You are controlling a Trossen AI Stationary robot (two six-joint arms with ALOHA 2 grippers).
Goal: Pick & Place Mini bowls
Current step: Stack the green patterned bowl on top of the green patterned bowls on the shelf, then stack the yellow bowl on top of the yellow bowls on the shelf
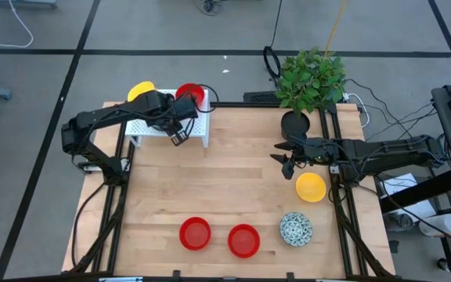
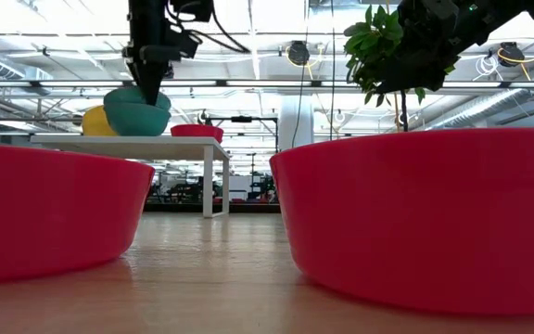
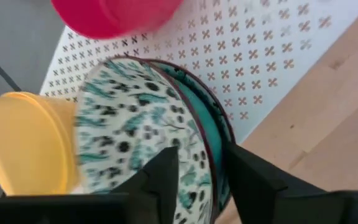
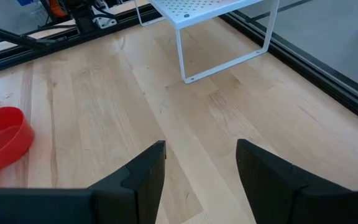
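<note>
Wooden, pale and plank-topped, the table [image 1: 233,180] is the biggest thing, with both dark arms reaching in over it. At its far left stands the white perforated metal rack [image 1: 198,129], and at the far right the leafy green plant in its black pot [image 1: 310,82].

Over the rack, the left gripper [image 1: 180,135] has its fingers opening around the rim of a teal-backed bowl with a white speckled inside [image 3: 148,149], one finger inside and one outside. In the low view that bowl [image 2: 137,113] sits tilted at the rack's top. Just beside it on the rack are a glossy yellow bowl [image 1: 139,92] and a glossy red bowl [image 1: 192,95].

The right gripper [image 1: 287,160] hovers above bare wood near the plant pot, its fingers spread apart with nothing between them.

Near the right arm lies another glossy yellow mini bowl [image 1: 311,187]. Along the near edge sit two glossy red mini bowls, one to the left [image 1: 195,233] and one [image 1: 243,240] just beside it on the right, and farther right a white bowl with dense dark speckles [image 1: 296,228].
</note>
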